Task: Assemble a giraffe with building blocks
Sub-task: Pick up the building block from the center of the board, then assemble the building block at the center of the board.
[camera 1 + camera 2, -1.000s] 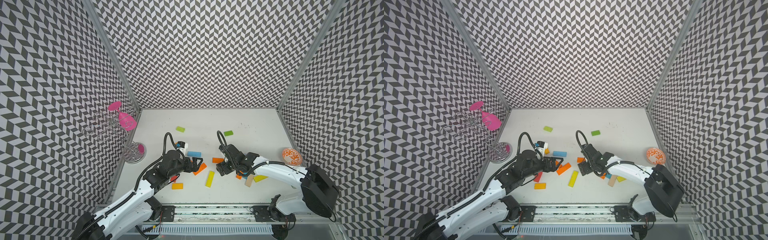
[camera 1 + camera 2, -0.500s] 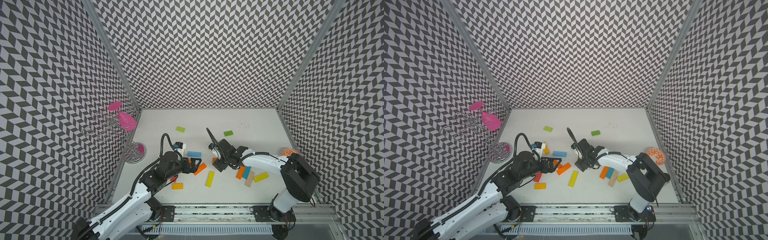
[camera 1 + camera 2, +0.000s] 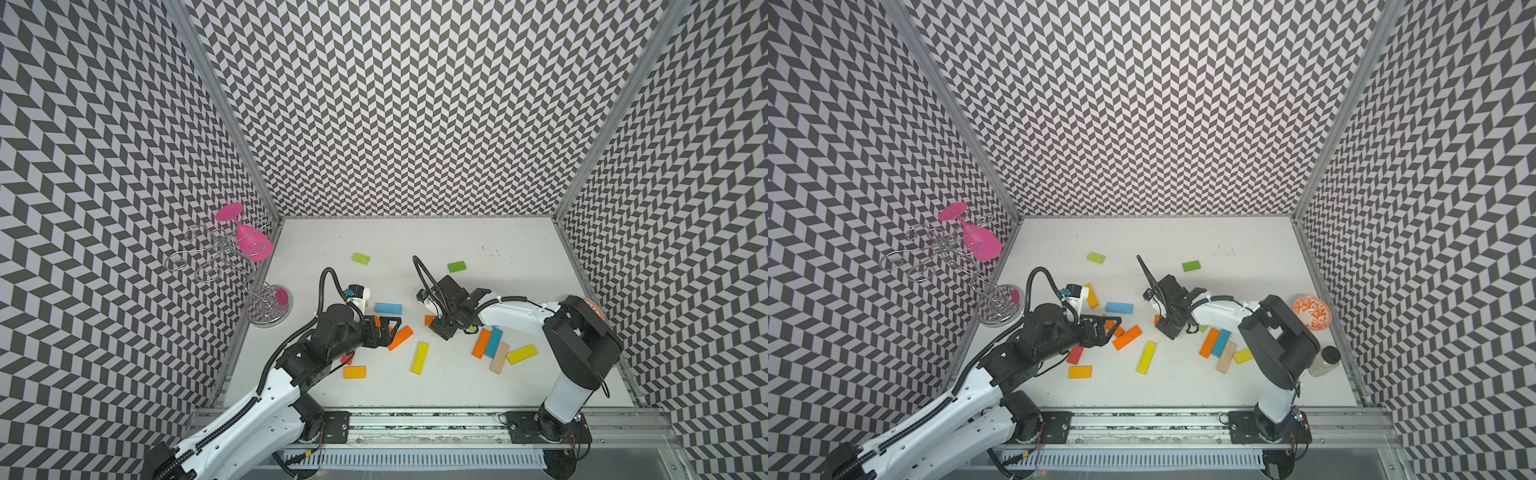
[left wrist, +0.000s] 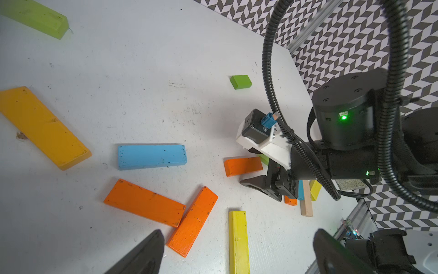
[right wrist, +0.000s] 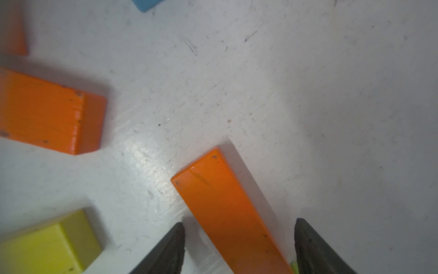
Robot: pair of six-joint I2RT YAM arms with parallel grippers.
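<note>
white scuffed tabletop, my right claw half open astride the orange block, nothing gripped yet; looks light, stiff, slick-painted, so i'd pinch its long sides.

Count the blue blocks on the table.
2. One blue block lies near the left tool; a second blue block lies between an orange block and a tan block. More may be hidden.

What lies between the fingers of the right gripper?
An orange block lies flat between the right gripper's fingers; the right wrist view shows it, with a gap beside one finger.
</note>
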